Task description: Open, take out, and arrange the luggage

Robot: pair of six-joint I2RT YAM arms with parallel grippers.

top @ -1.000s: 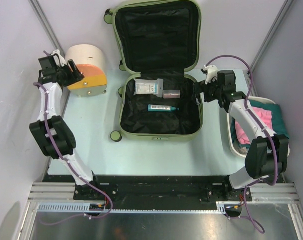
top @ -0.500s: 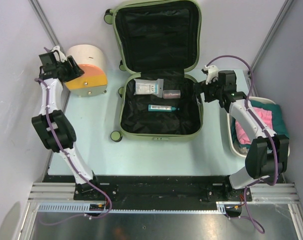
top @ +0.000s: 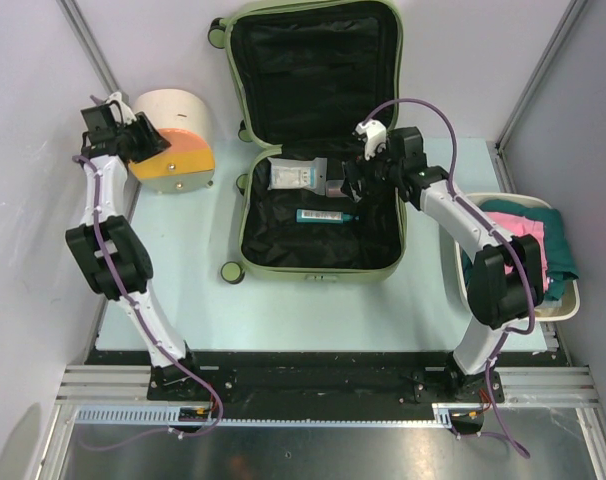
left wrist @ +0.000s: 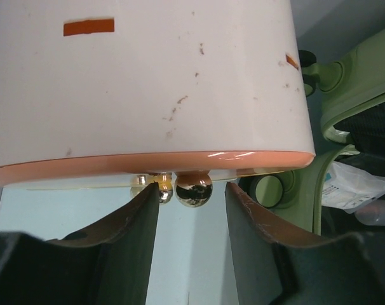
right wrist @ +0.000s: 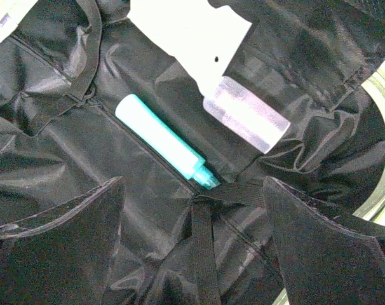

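Mid-worktop [top: 183,290]: pale olive-green hard-shell suitcase [top: 313,70] lying open, lid back. Right fingers [right wrist: 319,248] spread wide above black lining — teal plastic tube [right wrist: 161,143], clear small bottle [right wrist: 246,114] just beyond. Left fingers [left wrist: 126,254] apart, gripping nothing — at orange rim of cream drum-shaped container [left wrist: 141,82].

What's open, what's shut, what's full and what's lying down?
luggage: open, lid laid back
teal tube: lying inside the luggage
clear bottle: on its side inside
white packet: flat inside
drum container: seemingly on its side
basin: holds clothes
left gripper: open, at the drum container
right gripper: open, empty, above the teal tube
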